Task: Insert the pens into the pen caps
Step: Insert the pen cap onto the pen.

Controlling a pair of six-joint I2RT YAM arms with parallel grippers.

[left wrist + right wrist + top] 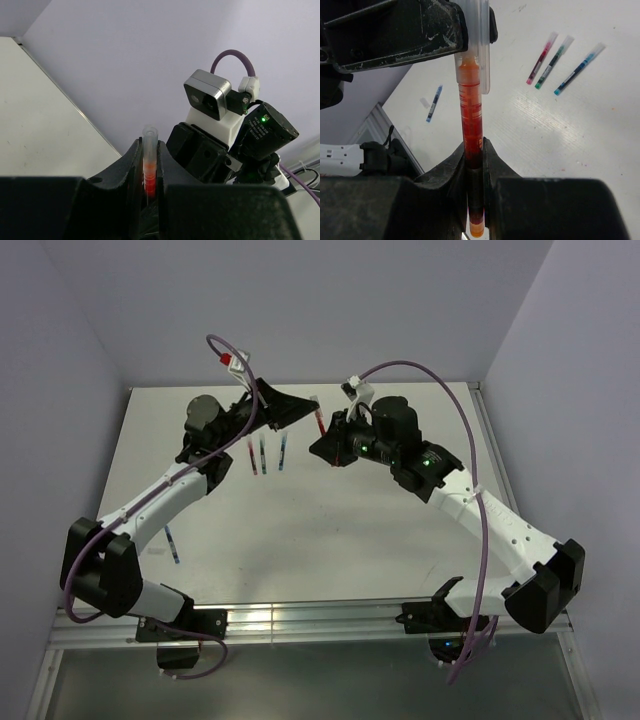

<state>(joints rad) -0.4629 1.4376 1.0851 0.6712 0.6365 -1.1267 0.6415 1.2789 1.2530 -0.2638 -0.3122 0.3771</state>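
Observation:
My left gripper [296, 407] is shut on a clear pen cap [150, 142], which stands up between its fingers in the left wrist view. My right gripper [332, 446] is shut on the red pen [471, 117], gripping its lower body. The pen's orange tip end sits inside the clear cap [472, 50], and both are held above the table at the back middle. The red pen shows between the two grippers in the top view [320, 421]. Red shows through the cap in the left wrist view.
Three capped pens lie side by side on the table: red [252, 456], green [263, 452] and blue [282, 452]. They also show in the right wrist view, red [541, 59], green [553, 62], blue [579, 69]. Another blue pen [173, 543] lies at the near left. Walls enclose the table.

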